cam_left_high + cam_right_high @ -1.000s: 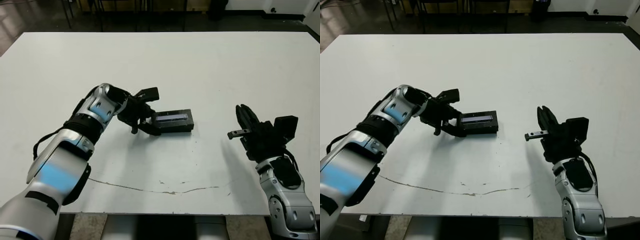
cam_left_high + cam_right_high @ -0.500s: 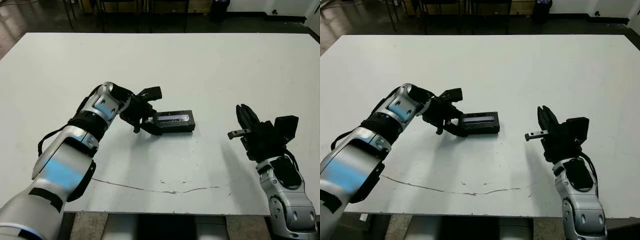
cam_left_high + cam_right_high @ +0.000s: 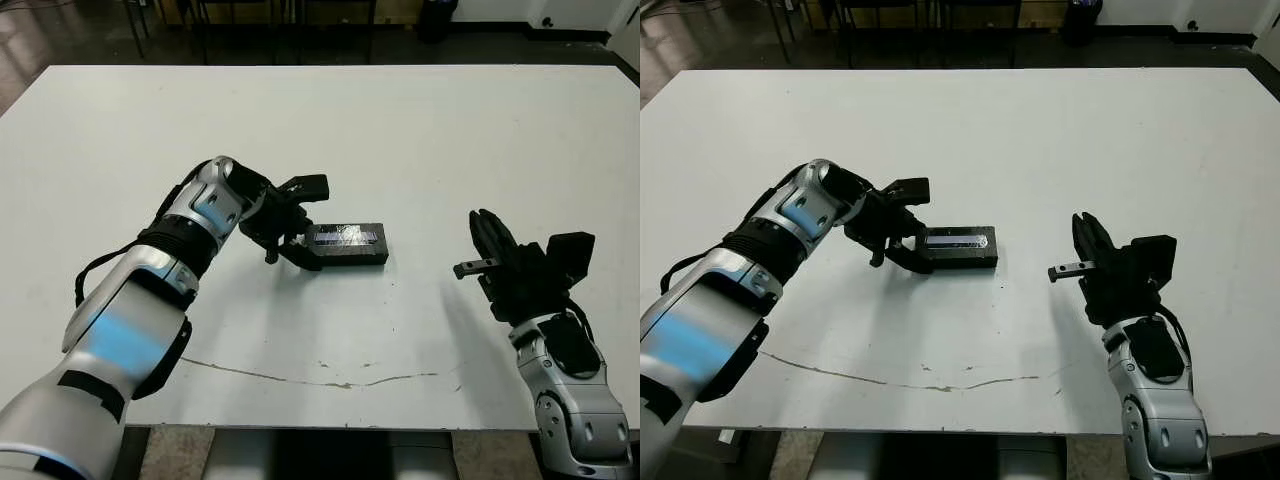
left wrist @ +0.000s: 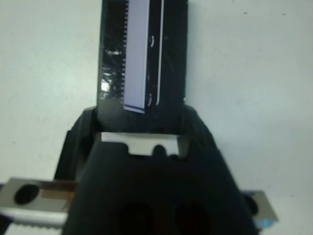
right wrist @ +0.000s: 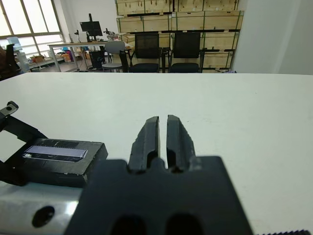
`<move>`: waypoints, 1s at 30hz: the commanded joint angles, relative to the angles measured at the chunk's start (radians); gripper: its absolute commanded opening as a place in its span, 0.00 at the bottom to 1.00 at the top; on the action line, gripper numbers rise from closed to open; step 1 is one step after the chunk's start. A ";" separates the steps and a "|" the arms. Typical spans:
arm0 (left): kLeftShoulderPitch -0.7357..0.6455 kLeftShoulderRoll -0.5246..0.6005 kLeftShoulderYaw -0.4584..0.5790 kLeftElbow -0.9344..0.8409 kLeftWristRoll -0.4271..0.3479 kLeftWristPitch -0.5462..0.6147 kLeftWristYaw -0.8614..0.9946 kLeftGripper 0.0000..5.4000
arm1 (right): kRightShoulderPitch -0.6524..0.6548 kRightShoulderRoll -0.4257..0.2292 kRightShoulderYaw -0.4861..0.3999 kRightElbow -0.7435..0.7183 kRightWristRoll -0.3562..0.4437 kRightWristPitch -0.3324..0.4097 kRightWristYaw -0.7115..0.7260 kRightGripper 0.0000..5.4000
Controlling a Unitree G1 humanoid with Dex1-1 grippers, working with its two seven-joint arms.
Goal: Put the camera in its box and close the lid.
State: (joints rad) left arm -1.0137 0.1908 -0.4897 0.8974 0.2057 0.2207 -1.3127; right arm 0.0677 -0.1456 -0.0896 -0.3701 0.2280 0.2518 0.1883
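A smooth white table (image 3: 400, 130) with a thin, crooked crack near its front edge fills the scene. Near its middle lies a shallow, black rectangular box (image 3: 346, 243) with a glossy pale bluish-grey strip along its face. It sits flat on the tabletop, closed, so the camera cannot be seen.

The left gripper (image 3: 300, 222), on a silver and black arm reaching in from the left, is at the box's left end. Its two black fingers are spread, one on each long side of the box's end. The left wrist view shows the box's short end sitting between them, with a small metal plate just behind it.

The right gripper (image 3: 487, 240) is held over the table, well apart to the right of the box. Its ridged black fingers (image 5: 157, 138) are pressed nearly together, holding nothing.
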 commanded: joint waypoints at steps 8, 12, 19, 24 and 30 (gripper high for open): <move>0.078 0.047 -0.049 0.002 0.052 -0.121 0.024 0.74 | 0.006 0.007 0.000 0.024 0.012 0.000 0.001 0.00; 0.086 0.066 -0.045 0.007 0.047 -0.148 0.016 0.91 | 0.008 0.000 0.005 0.028 -0.005 -0.018 0.003 0.00; 0.112 0.118 -0.029 0.007 0.033 -0.224 -0.008 1.00 | 0.008 0.004 0.007 0.029 -0.008 -0.016 -0.005 0.00; 0.150 0.190 0.003 -0.030 0.008 -0.228 -0.025 1.00 | 0.003 0.006 0.007 0.043 0.002 -0.028 0.006 0.00; 0.226 0.301 0.096 -0.140 -0.063 -0.204 -0.030 1.00 | -0.005 0.006 0.014 0.047 -0.011 -0.022 -0.007 0.00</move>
State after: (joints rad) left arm -0.8488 0.4499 -0.4023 0.7690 0.1362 0.0048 -1.3447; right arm 0.0642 -0.1387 -0.0788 -0.3344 0.2279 0.2198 0.1879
